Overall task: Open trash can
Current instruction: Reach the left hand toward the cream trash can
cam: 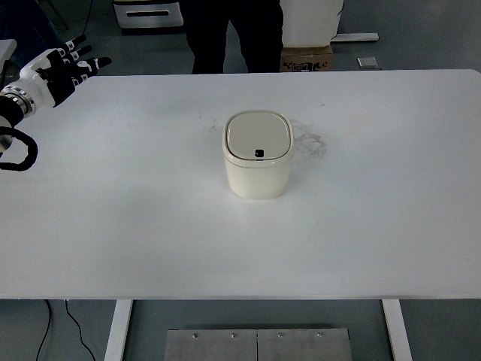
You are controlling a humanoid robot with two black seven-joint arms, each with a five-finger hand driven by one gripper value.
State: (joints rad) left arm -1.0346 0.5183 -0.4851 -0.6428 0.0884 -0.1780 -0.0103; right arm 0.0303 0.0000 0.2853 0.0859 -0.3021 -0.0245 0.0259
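A small cream trash can [257, 162] with rounded corners stands near the middle of the white table [135, 226]. Its lid [258, 138] lies flat and shut, with a small dark latch [259, 153] at the near edge. My left hand [66, 66], white with black fingertips, hovers at the table's far left corner, well away from the can. Its fingers are spread and hold nothing. The right arm does not show.
A person in dark trousers [233, 34] stands behind the table's far edge. A cardboard box [307, 57] and a white base sit on the floor beyond. A black cable loop [19, 150] hangs by my left arm. Faint scuff marks [312, 141] lie right of the can.
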